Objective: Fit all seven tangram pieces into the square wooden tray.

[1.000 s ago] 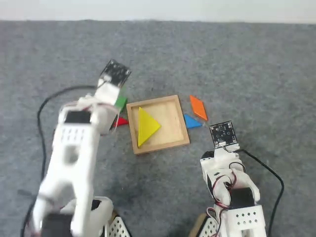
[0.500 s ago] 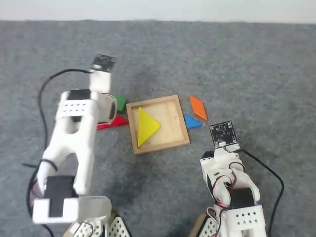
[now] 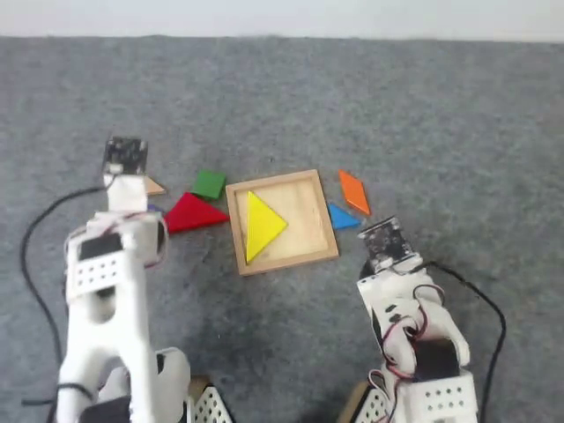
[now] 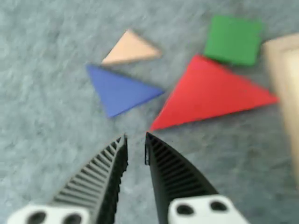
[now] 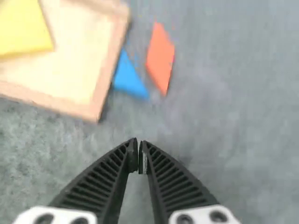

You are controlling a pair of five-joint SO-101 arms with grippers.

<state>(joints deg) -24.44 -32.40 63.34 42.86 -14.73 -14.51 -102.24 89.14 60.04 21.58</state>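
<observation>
We see a square wooden tray (image 3: 304, 225) lying flat near the middle of a grey carpeted surface (image 3: 441, 132), turned a little askew. One piece lies inside it: a large yellow triangle (image 3: 261, 226), set against the tray wall that faces the surface's left edge.

The other six pieces lie outside on the carpet. Toward the left edge, a large red triangle (image 3: 192, 213) lies just beside the tray, one corner pointing at it. A green square (image 3: 209, 184) lies just beyond the red piece, toward the far edge. Farther left are a dark blue triangle (image 4: 119, 91) and a small tan triangle (image 4: 131, 48), close together but apart. Toward the right edge, a light blue triangle (image 3: 341, 216) lies against the tray's outer wall, with an orange parallelogram (image 3: 353, 191) just beyond it.

The left pincer (image 4: 135, 137) hangs over bare carpet beside the red triangle's outer corner, its tips parted by a narrow gap and holding nothing. The right pincer (image 5: 138, 141) is over bare carpet on the near-edge side of the light blue triangle, its tips pressed together and empty.
</observation>
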